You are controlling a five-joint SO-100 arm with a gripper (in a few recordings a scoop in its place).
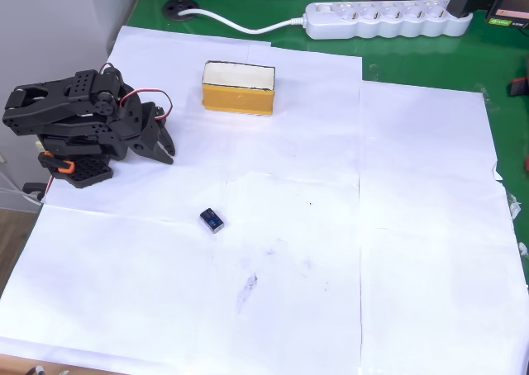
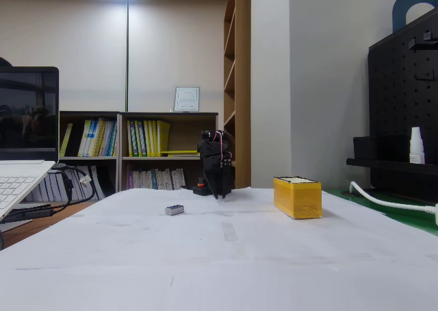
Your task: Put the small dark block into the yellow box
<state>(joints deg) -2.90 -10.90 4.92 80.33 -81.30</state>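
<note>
We judge the small dark block (image 1: pixel 212 220), lying well short of the yellow box (image 1: pixel 238 87) on the papered bench (image 1: pixel 413 251), light, rigid and glossy-topped, best pinched across its narrow sides by the empty, near-closed hand (image 1: pixel 166 153)

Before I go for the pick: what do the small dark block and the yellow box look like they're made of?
The small dark block: likely hard plastic or metal; its top is glossy, showing a bluish sheen, and its edges are crisp. The yellow box: probably cardboard or thin plastic; matte yellow-orange sides, thin dark rim, pale cream inside. Neither material is certain from the pictures.
</note>
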